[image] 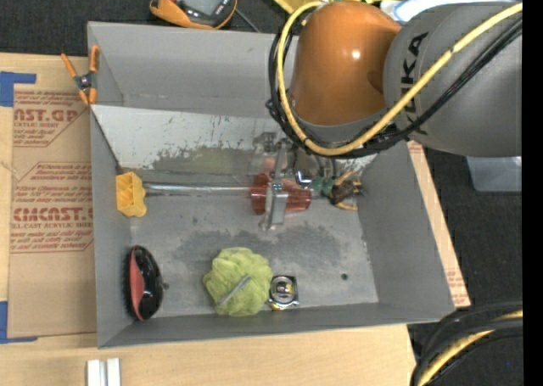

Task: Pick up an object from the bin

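Observation:
My gripper hangs below the orange wrist cover, near the middle of the bin toward the back. It is down at a red cylindrical thing that lies on the floor and shows on both sides of it. A thin metal rod runs left from the red thing to a yellow plastic piece. Just right of the gripper lies a small brown and green thing.
A fuzzy green ball with a grey stick across it lies at the front, with a small shiny metal thing beside it. A black and red brush lies in the front left corner. The arm covers the back right of the bin.

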Tool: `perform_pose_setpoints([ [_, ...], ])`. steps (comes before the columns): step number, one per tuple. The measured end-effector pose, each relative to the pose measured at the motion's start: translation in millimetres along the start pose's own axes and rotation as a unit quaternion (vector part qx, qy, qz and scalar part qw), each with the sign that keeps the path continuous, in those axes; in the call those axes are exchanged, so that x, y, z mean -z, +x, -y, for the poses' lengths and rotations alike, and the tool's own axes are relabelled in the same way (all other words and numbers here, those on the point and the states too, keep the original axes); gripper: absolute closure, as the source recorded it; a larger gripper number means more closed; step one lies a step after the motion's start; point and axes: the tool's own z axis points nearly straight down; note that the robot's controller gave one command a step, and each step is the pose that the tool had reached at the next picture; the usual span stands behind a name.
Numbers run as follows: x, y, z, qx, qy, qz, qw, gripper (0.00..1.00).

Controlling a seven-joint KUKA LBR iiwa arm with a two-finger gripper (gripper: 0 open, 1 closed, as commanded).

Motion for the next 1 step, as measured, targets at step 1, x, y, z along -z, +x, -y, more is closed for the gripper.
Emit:
perform_pose_setpoints([
  [1, 5.0, -1.4, 0.5, -0.001, -0.001, 0.004, 1.0, 0.0],
])
